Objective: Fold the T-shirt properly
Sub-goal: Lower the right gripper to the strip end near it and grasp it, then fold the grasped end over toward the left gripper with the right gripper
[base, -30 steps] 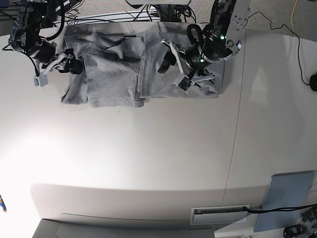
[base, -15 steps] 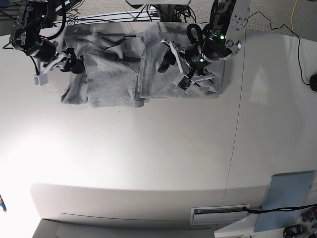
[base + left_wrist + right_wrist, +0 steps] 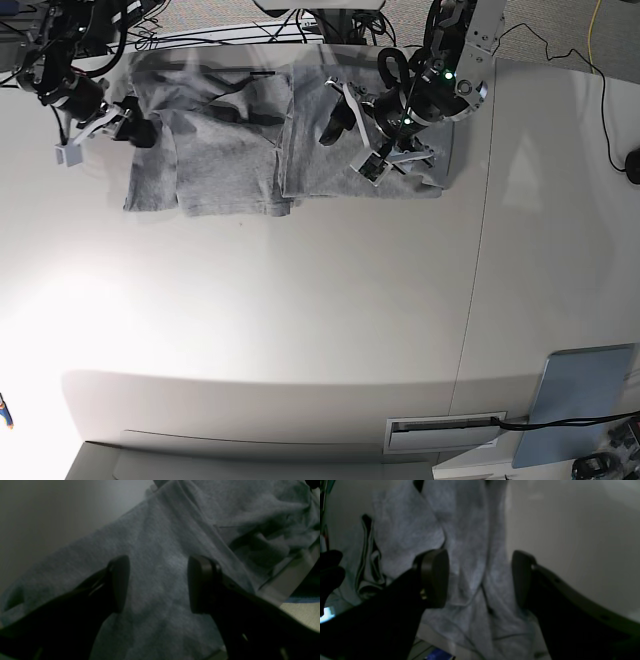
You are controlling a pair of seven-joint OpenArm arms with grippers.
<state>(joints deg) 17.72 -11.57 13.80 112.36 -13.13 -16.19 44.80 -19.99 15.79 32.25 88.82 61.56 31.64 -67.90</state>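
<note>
Jaws of left gripper (image 3: 158, 585) and right gripper (image 3: 480, 578) spread, empty, above rumpled, part-folded heather-grey T-shirt (image 3: 240, 150).

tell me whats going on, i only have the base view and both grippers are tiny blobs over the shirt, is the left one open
Observer: Yes. The left wrist view shows the left gripper open, with T-shirt fabric visible in the gap.
Operator: and the right one
Observer: The right gripper is open too, nothing pinched between its pads.
Operator: whats under it
Observer: Bunched folds of grey cloth, with bare table just past one pad.
</note>
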